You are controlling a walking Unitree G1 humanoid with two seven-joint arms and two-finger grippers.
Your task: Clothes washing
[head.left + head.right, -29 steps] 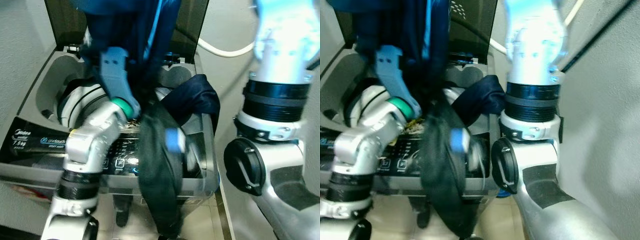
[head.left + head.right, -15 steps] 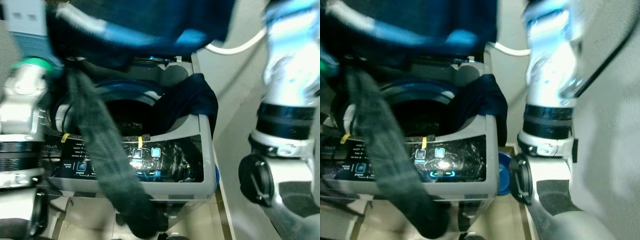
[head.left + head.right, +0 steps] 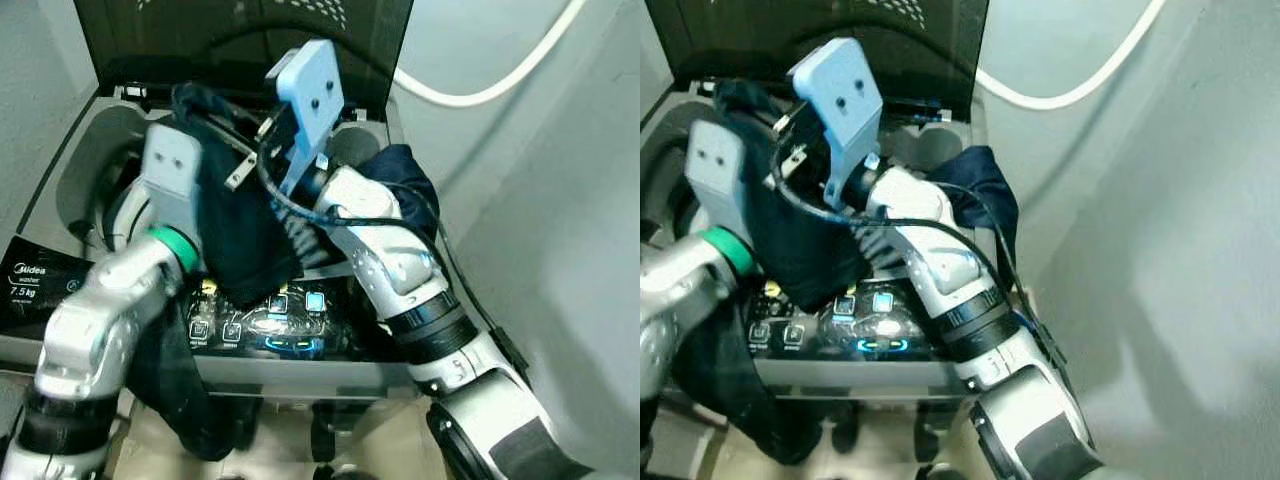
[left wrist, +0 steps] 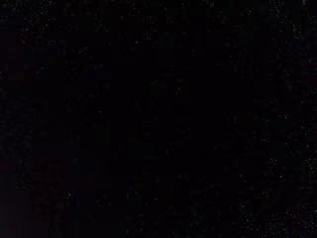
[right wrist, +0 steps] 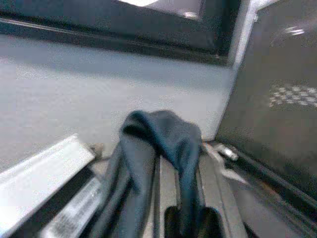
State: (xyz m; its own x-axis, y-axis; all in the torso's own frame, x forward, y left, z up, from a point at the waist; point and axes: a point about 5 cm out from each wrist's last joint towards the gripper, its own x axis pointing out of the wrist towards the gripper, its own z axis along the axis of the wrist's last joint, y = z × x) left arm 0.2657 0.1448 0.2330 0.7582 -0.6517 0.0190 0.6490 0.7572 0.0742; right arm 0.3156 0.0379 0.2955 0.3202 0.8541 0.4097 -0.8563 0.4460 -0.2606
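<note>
Both arms hold limp, dark-blue cloth [image 3: 240,230] over washer [image 3: 60,290].

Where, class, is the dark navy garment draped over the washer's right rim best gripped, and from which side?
Grip the bunched fold at the top of the dark navy cloth garment, where it humps over the grey top-loading washing machine's rim. Come from above: the raised fold offers a pinchable ridge, while the rest hangs flat against the machine's side.
</note>
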